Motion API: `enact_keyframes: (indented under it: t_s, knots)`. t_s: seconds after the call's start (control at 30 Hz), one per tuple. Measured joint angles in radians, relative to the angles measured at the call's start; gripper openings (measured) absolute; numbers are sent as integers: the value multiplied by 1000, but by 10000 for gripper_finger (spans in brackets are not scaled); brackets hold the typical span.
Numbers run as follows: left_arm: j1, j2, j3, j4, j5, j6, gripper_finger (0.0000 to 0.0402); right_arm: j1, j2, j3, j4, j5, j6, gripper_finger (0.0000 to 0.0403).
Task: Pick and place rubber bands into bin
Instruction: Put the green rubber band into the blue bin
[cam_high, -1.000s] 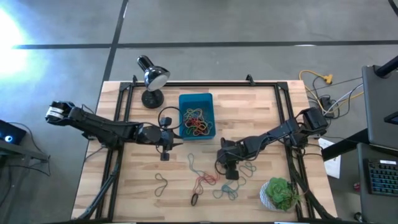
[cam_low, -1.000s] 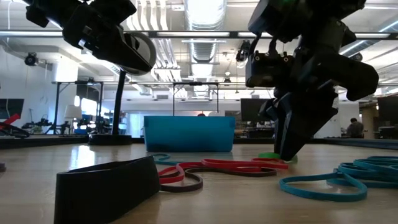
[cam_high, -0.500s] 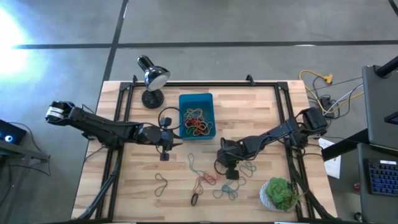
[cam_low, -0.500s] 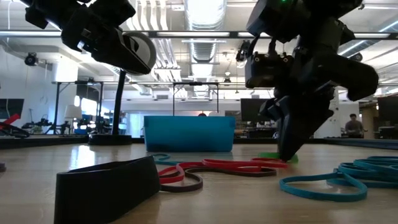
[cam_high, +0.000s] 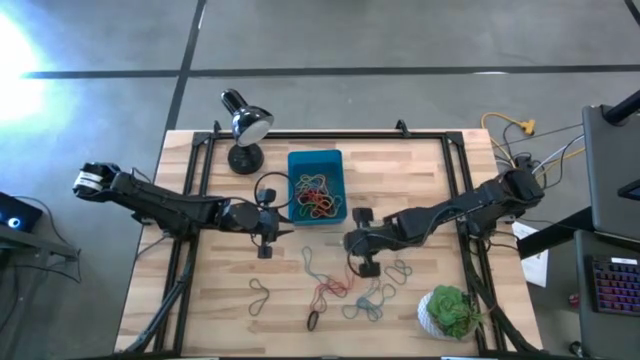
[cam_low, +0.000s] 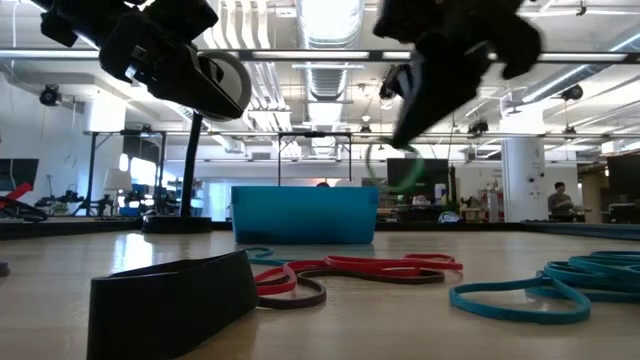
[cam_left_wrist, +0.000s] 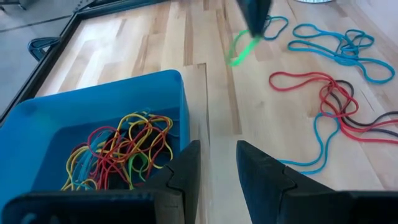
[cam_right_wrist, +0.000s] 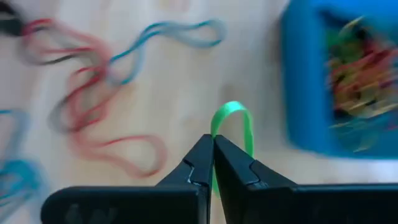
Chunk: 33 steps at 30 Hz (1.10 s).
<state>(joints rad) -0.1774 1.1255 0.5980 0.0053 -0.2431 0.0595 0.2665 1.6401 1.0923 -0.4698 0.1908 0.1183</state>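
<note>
Rubber bands: one green band (cam_right_wrist: 231, 127) is pinched in my right gripper (cam_right_wrist: 213, 149), fingers fully closed on it, loop sticking out past the tips. In the low view this green band (cam_low: 400, 165) hangs off the table, dangling under my right gripper (cam_low: 405, 125). High view puts my right gripper (cam_high: 357, 243) just beside the bin (cam_high: 296, 160), off its near right corner, not over it yet.

Bin (cam_left_wrist: 37, 130) already holds a tangle of bands (cam_left_wrist: 118, 155), red, yellow, green, some blue. It sits ahead and to one side of my right fingers in the right wrist view.

Loose bands (cam_high: 345, 290) lie on the table (cam_high: 420, 170) below and behind my right gripper: red and blue loops tangled together, a teal cluster (cam_low: 560, 280), a black one (cam_high: 313, 321), a brown one (cam_high: 259, 295) well apart to the left.

My left gripper (cam_high: 264, 222) hovers just beside the bin's left wall, fingers (cam_left_wrist: 186, 171) partly apart, nothing between them.

Lamp (cam_high: 243, 125) stands left of the bin; plant (cam_high: 452, 310) near the table's right front corner.
</note>
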Motion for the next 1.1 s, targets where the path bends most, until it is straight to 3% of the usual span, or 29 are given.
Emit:
enact_keyframes:
  t_s: [0.23, 0.63, 0.73, 0.9, 1.1]
  knots:
    - [-1, 0, -2, 13, 0, 0, 88, -41, -4, 112, 4, 170, -191, 8]
    - [0, 0, -3, 14, 0, 1, 88, -224, -3, 161, 100, 176, -357, 9]
    - [0, 0, -3, 15, 0, 1, 88, -284, -2, 144, 154, 134, -366, 9]
    - [0, 0, -3, 20, 0, 1, 88, -382, -2, 100, 286, -33, -367, 9]
    - [0, 0, -9, 36, 0, 6, 88, -463, -2, 30, 483, -100, -363, 9]
